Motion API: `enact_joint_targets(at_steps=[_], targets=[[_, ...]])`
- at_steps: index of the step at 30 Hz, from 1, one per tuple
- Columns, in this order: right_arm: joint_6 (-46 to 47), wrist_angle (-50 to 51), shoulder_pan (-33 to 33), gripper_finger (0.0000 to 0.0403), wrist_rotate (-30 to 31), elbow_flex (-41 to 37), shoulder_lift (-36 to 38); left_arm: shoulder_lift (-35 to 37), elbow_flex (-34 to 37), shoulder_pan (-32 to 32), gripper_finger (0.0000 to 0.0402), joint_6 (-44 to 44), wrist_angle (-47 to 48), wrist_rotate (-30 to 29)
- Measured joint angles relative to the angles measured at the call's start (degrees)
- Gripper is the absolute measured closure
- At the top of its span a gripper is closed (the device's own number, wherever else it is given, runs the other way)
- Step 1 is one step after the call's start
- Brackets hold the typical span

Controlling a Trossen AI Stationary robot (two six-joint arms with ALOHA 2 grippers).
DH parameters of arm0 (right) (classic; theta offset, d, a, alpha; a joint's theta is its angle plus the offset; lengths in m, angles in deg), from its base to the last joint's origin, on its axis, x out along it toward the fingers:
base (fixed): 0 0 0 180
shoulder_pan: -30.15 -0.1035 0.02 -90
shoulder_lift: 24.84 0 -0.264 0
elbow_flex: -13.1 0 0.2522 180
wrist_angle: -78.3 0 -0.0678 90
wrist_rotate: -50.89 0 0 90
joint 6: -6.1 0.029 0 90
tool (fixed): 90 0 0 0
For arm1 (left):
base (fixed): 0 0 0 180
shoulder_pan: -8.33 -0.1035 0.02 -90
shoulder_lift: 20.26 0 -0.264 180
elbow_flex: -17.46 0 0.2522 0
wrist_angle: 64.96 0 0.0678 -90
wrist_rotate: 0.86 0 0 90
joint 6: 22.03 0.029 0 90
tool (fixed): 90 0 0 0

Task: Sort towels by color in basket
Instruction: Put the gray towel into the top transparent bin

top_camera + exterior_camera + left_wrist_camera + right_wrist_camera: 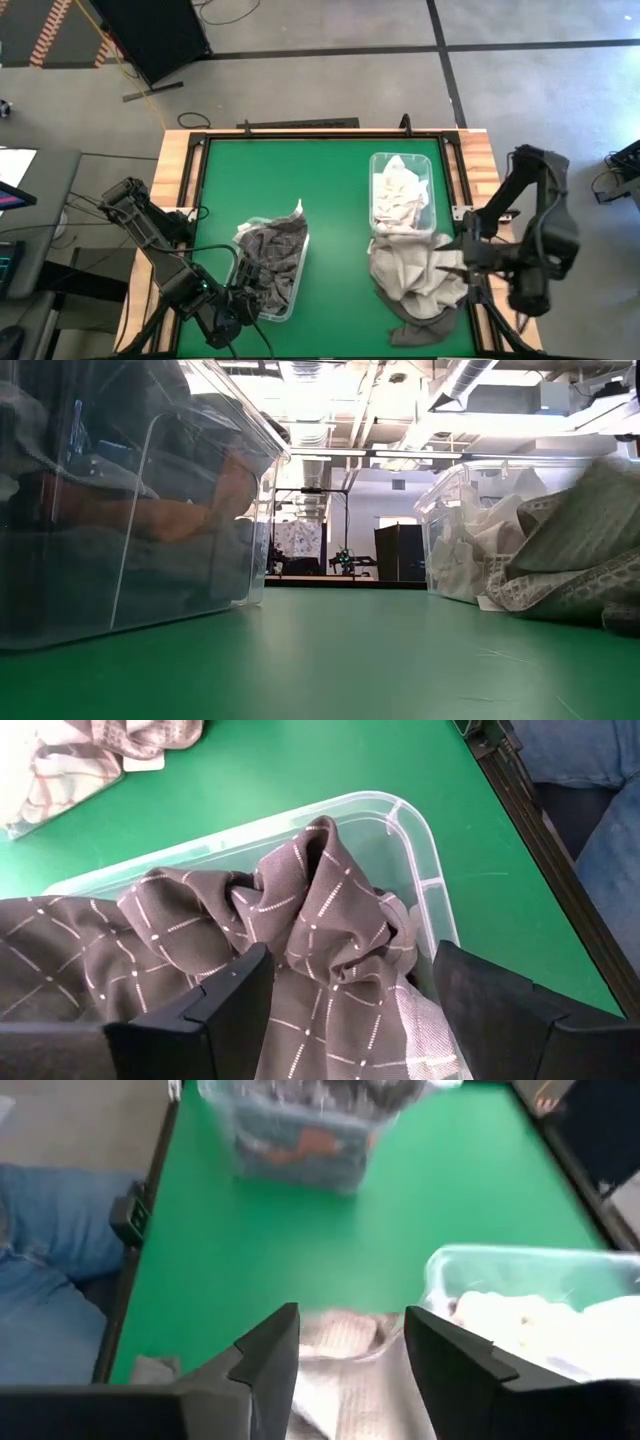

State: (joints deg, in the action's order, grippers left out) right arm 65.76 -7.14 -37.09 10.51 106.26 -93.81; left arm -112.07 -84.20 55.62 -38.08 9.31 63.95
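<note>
my left tool (345,1010) hangs partly open over the dark grey checked towel (300,930) heaped in the near clear bin (290,285). it's soft, light and floppy, so i'd pinch its raised fold. beside the far bin (428,190) lie beige towels (415,275); my right tool (350,1345) gapes above them, empty.

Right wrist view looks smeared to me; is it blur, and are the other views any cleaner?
Right wrist view: yes, the far bin and near bin are smeared, the right tool less so. Left wrist view: crisp, the dark towel weave reads clearly. Low view: ceiling lights blow out, the left bin is dim with reflections. High view: even light.
</note>
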Motion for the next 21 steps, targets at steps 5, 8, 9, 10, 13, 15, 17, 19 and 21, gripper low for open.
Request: enact_joint_targets(at_steps=[5,8,9,10,13,15,17,19,21], targets=[[-2.3,-10.7,3.3,0.0197,-5.1,-8.4,0.0,0.0,0.0,0.0,0.0138,0.2,0.0,-0.8],[-6.2,-18.9,5.6,0.0197,-7.4,-12.9,0.0,0.0,0.0,0.0,0.0138,0.0,0.0,-0.9],[-7.6,-21.7,6.4,0.0197,-8.0,-14.4,0.0,0.0,0.0,0.0,0.0138,-0.1,0.0,-0.9],[-9.0,-24.2,7.3,0.0197,-8.8,-15.6,0.0,0.0,0.0,0.0,0.0138,-0.2,0.0,-0.9],[-11.9,-31.3,10.3,0.0195,-12.3,-19.2,0.0,0.0,0.0,0.0,0.0138,-0.4,0.0,-1.0],[-11.9,-33.9,12.2,0.019,-15.5,-21.5,-0.3,0.0,0.0,0.0,0.0138,-0.5,0.0,-1.0],[-11.4,-35.4,13.9,0.0182,-18.7,-23.3,-1.1,0.0,0.0,0.0,0.0138,-0.5,0.0,-1.0],[-11.0,-35.3,15.2,0.0171,-21.0,-24.3,-2.6,0.0,0.0,0.0,0.0138,-0.5,0.0,-1.0],[-11.0,-35.4,16.1,0.0159,-22.1,-24.5,-4.2,0.0,0.0,0.0,0.0138,-0.5,0.0,-1.0]])
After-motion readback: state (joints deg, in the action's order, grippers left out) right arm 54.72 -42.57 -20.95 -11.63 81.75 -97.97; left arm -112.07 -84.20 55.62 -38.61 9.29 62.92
